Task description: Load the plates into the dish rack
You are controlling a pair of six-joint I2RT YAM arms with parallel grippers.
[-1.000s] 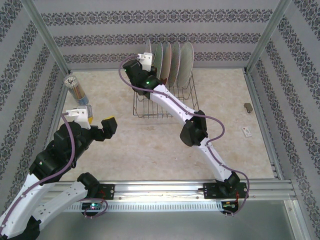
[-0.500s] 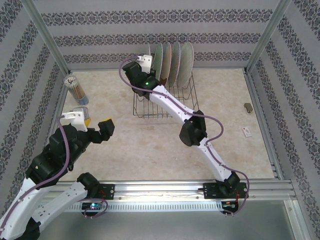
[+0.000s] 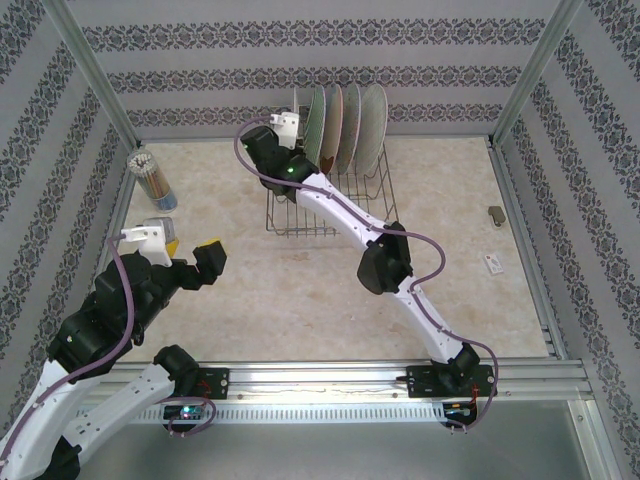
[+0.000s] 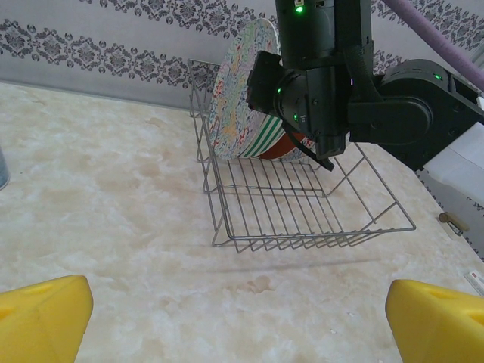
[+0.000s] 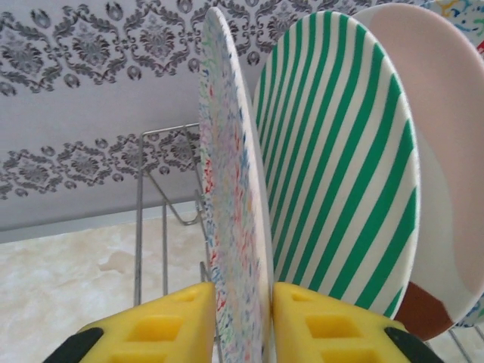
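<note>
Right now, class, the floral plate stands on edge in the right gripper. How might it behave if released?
Probably stiff: the floral plate holds flat on edge in the right gripper. Released, it may tip against the striped plate. Its round rim could roll unless the dish rack wires catch it.

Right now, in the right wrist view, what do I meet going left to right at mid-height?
Wire wall of the dish rack → floral plate, seen edge-on → green-white striped plate → cream plate with a rust rim block.
</note>
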